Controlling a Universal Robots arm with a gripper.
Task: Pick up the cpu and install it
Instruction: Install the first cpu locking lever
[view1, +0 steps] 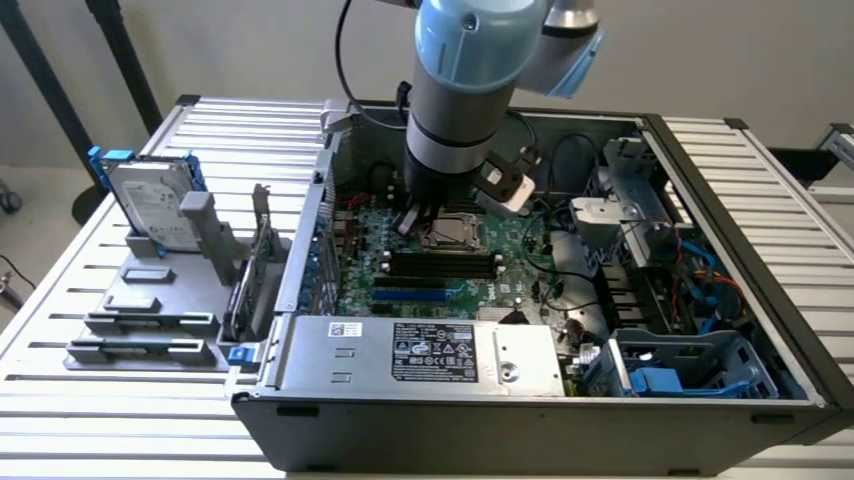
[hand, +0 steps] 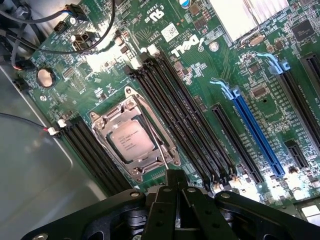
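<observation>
— Looking from our claw at the wrist frame's lower middle, we see its fingers pressed together, holding nothing.

— And the cpu?

— Left of centre, seated in the socket frame on the motherboard. We judge it light, stiff, slick, with a fragile underside; grip its edges.

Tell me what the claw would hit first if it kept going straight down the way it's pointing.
Most likely the end of the socket's lever or the motherboard beside the socket frame; the claw points down to the side of the cpu, though the depth is hard to judge.
</observation>
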